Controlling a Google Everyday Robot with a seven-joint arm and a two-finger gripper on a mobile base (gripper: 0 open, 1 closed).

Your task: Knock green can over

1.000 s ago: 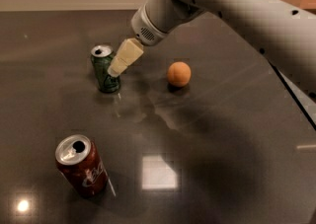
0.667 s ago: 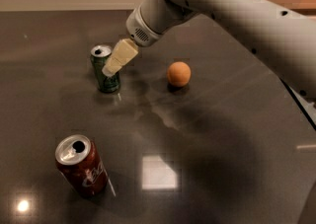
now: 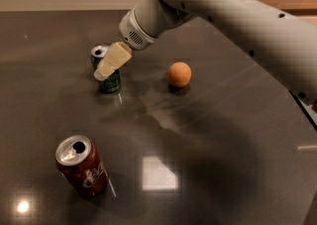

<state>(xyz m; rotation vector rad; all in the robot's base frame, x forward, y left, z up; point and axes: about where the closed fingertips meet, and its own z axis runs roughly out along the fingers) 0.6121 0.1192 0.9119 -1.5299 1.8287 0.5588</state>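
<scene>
The green can (image 3: 110, 81) stands upright on the dark table (image 3: 208, 159), left of centre toward the back. Its silver top with a dark opening shows at the upper left. My gripper (image 3: 102, 74), with pale cream fingers, reaches down from the upper right on the white arm. Its tip lies over the front of the can's upper part and hides some of it. I cannot tell whether it touches the can.
An orange ball (image 3: 179, 74) rests to the right of the green can. A red-brown cola can (image 3: 83, 167) stands upright at the near left. The white arm (image 3: 233, 16) spans the upper right. Bright light reflections lie on the table in front.
My gripper has moved left, from beside the can's right side to over the can's front. The can still stands in the same place.
</scene>
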